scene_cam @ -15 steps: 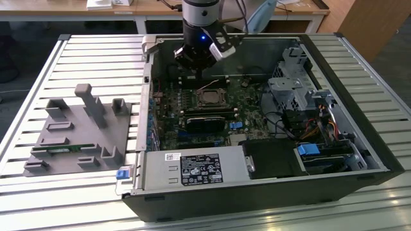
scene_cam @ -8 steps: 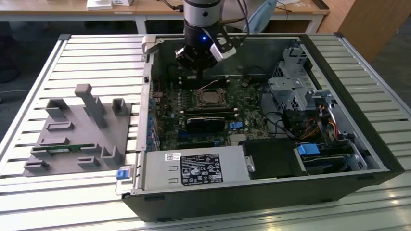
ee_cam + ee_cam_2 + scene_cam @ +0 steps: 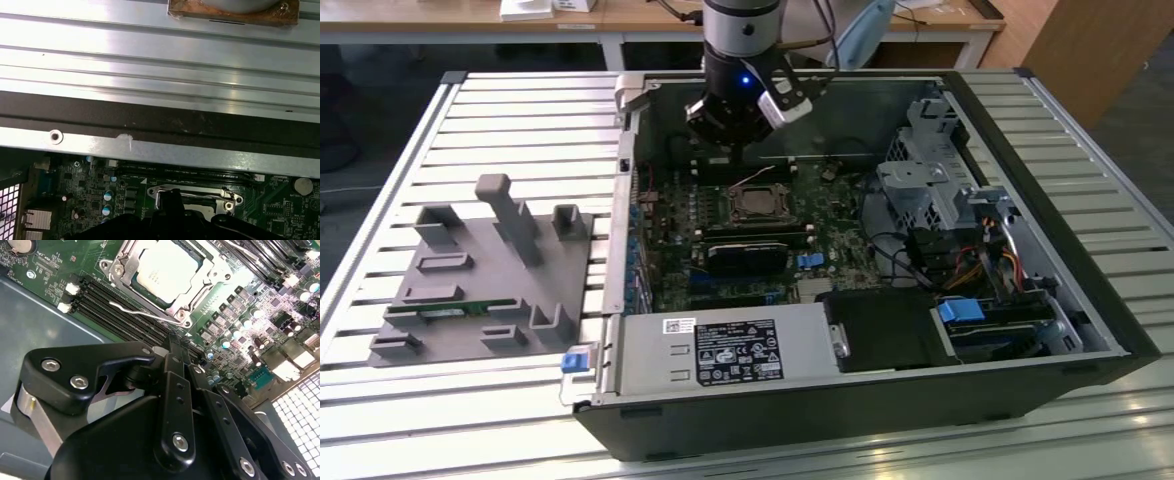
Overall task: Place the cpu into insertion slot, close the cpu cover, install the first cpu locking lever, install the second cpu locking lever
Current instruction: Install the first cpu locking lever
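Open case (image 3: 1067,330): cpu (image 3: 165,267) seemingly just beyond fingers (image 3: 172,347).

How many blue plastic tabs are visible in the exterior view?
3: blue tab at the case's front corner, another mid-motherboard, a third atop the drive bay. Others may be hidden.

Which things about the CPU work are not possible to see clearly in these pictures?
- Gripper fingers: second wrist view, hidden by its own black body.
- Insertion slot lower part: first wrist view, covered by the gripper.
- Locking levers, latched or not: exterior view, too small around the cpu.
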